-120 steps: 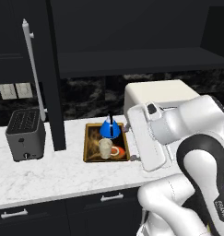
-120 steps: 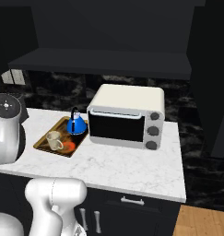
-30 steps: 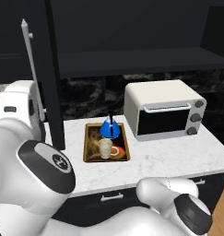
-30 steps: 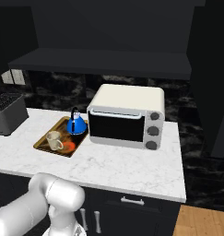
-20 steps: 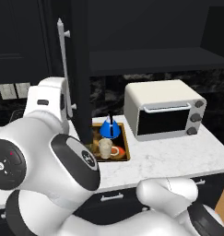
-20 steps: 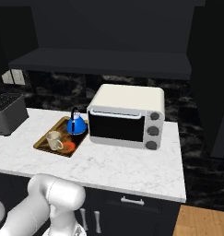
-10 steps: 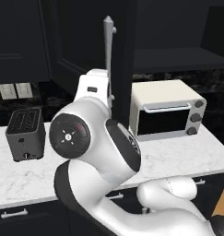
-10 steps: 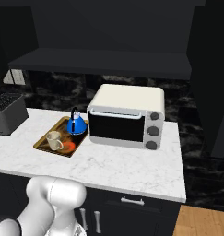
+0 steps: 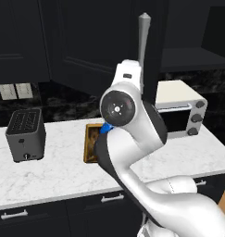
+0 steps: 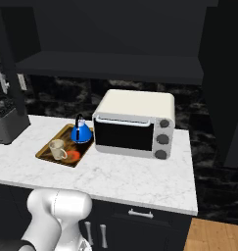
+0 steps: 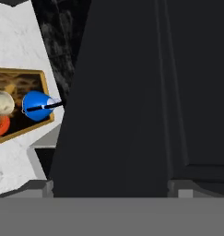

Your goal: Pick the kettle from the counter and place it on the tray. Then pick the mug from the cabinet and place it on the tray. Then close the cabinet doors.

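Cabinet door (image 9: 109,51) swung further toward shut than half second ago, arm pushing behind it. Gripper jaws spread wide, holding nothing, door panel (image 11: 132,101) right before hand. Kettle (image 10: 82,132) and mug (image 10: 57,148) on tray (image 10: 48,152), below hand. Only door closing remains.

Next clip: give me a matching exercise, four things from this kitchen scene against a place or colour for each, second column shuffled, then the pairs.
Things:
1. kettle
2. mug
3. toaster
4. toaster oven

Descriptions:
A. grey, standing on the counter left of the tray
B. cream, on the near part of the tray
C. white with a dark glass door, right of the tray
D. bright blue, at the tray's far end

Pairs: 1-D, 2-B, 3-A, 4-C
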